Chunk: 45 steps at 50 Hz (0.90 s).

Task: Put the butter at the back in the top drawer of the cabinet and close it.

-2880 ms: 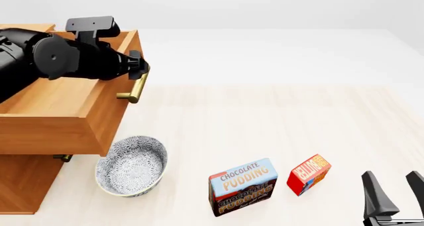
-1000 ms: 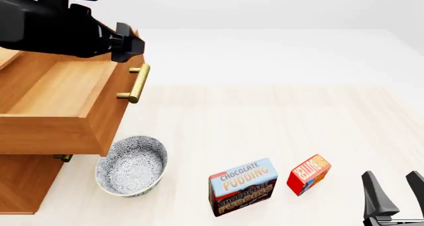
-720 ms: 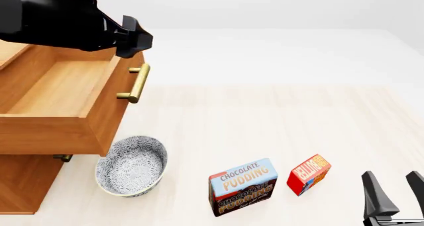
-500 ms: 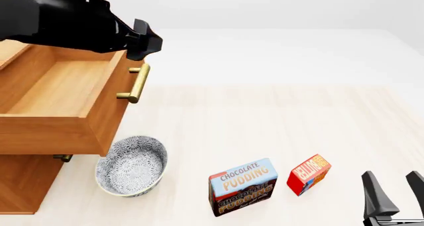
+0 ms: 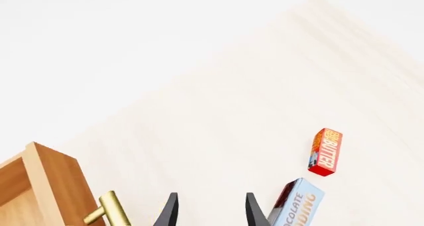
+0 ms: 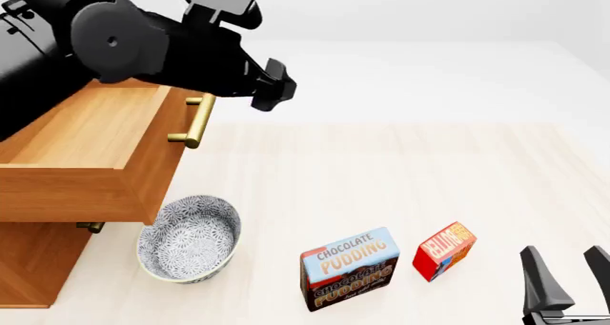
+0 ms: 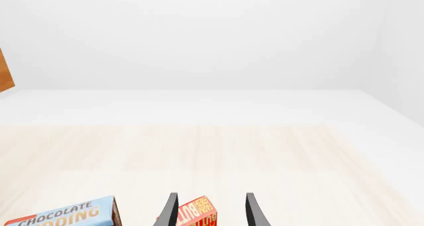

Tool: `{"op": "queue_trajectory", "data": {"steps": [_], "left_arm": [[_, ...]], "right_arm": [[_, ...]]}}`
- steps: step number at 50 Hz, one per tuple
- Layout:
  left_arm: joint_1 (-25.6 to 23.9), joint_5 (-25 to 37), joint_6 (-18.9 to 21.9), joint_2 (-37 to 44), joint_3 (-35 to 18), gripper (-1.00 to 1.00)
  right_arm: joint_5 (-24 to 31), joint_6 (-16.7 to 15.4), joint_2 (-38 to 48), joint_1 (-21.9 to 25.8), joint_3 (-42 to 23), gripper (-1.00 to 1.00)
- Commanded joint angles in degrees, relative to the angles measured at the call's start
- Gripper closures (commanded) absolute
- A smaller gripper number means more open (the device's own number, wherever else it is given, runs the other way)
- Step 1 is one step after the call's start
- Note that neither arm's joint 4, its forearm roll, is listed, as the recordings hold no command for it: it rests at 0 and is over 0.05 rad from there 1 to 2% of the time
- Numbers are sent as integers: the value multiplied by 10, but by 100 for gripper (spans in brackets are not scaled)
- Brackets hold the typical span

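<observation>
The butter (image 6: 444, 250), a small red-and-orange box, stands on the table at the front right, beside the pudding box. It also shows in the left wrist view (image 5: 325, 152) and the right wrist view (image 7: 197, 213). The top drawer (image 6: 96, 132) of the cabinet (image 6: 38, 261) is pulled out and looks empty; its brass handle (image 6: 196, 121) is free. My left gripper (image 6: 273, 96) is open and empty, in the air just right of the handle (image 5: 112, 211). My right gripper (image 6: 564, 282) is open and empty, low at the front right, just right of the butter.
A blue-and-brown Chocolate Pudding box (image 6: 350, 268) stands left of the butter. A patterned bowl (image 6: 188, 239) sits in front of the cabinet, below the open drawer. A lower drawer's handle (image 6: 91, 227) peeks out under the open drawer.
My left arm has lifted off the drawer handle and swung to the right, past the drawer front. The drawer stays open. The right arm, the butter and the pudding box have not moved.
</observation>
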Motion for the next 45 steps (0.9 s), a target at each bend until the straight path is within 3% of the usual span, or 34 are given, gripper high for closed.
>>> {"op": "queue_trajectory", "data": {"steps": [1,11,12,18,31,45], "left_arm": [[-37,-13,-1,48,-18,-100],[-49,-9,0,65,-37,-100],[-69,-9,2,101,-61,-100],[-92,-6,0,139,-90,-100],[-113,5,-4,171,-128,-100],[-152,23,-8,256,-206,-100]], "right_arm": [[0,0,0,0,0,-100],[0,0,0,0,0,-100],[0,0,0,0,0,-100],[0,0,0,0,0,-100],[0,0,0,0,0,-100],[0,0,0,0,0,-100]]}}
